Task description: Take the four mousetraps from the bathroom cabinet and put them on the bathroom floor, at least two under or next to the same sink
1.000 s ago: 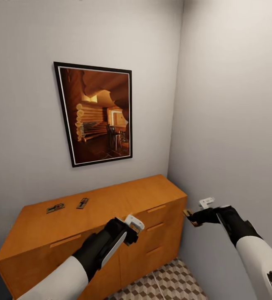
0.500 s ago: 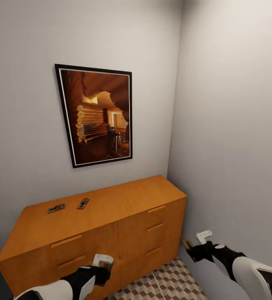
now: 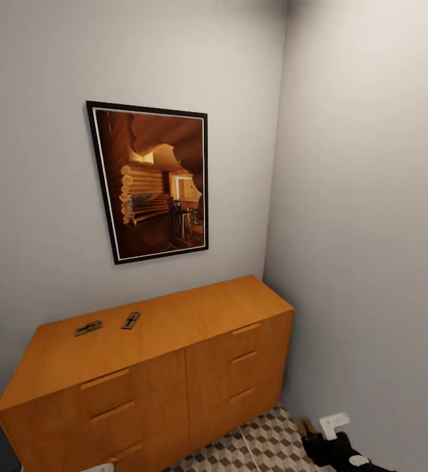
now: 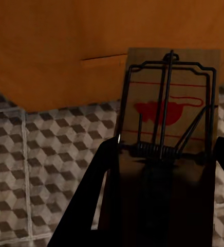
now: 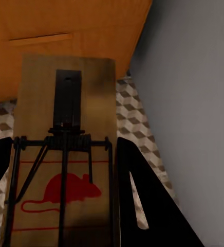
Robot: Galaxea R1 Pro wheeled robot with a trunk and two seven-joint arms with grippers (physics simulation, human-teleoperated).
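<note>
Where two grey walls met, the cabinet (image 3: 174,347) stood on the bathroom floor (image 3: 266,446), two mousetraps (image 3: 130,320) on top; each gripper, left (image 4: 163,154) and right (image 5: 63,149), clamped another.

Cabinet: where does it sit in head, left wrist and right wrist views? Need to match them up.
Head view: the cabinet fills the lower left, two mousetraps on its top.
Left wrist view: its orange front lies behind the mousetrap held in the left gripper.
Right wrist view: its front lies beyond the mousetrap held in the right gripper.
Shared landmark: the cube-pattern floor at the cabinet's foot.
</note>
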